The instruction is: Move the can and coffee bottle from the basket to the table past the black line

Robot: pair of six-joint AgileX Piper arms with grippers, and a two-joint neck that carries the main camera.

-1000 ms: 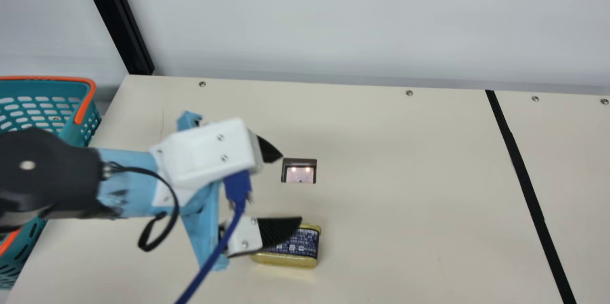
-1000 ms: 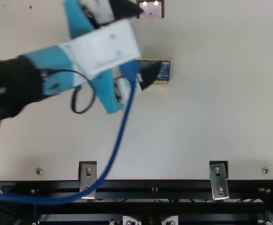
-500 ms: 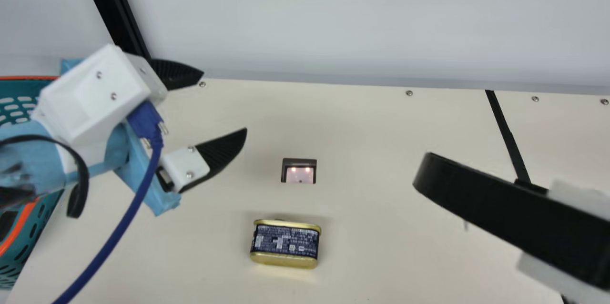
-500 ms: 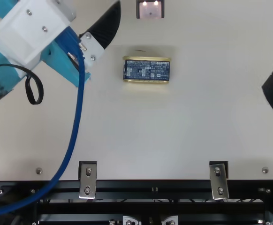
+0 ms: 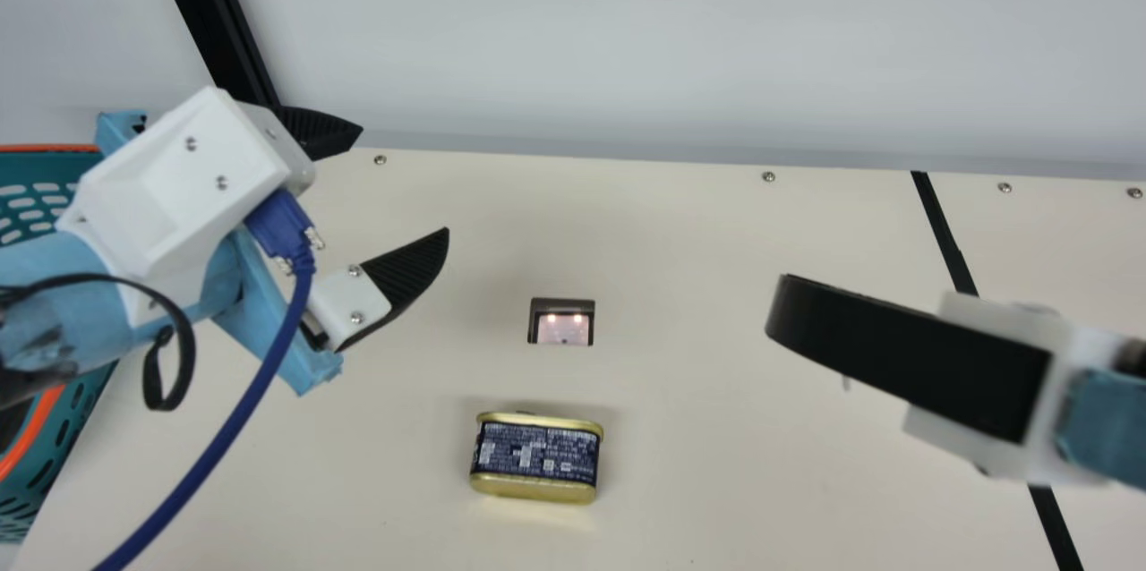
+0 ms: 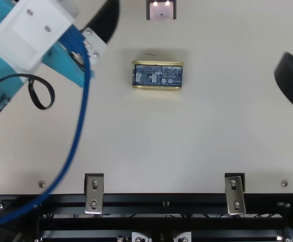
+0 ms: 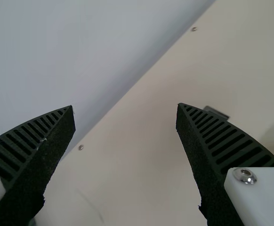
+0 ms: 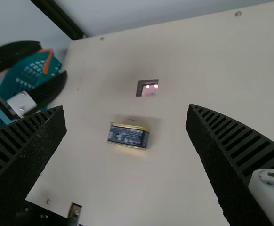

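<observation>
Both the left claw (image 5: 404, 180) and the right claw (image 5: 904, 356) have their fingers spread apart above a cream table (image 5: 680, 464).

A blue-and-gold can (image 5: 535, 457) rests between them, nearer the robot than the left claw's fingertips. A teal basket (image 5: 58, 432) with an orange handle is partly hidden behind the left claw and its arm. Beneath the right claw, a black line (image 5: 943, 235) crosses the table.

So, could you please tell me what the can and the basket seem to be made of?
The can looks like glossy metal: its gold rims shine around a printed blue label. The basket is probably smooth moulded plastic, given its evenly slotted teal walls.
</observation>
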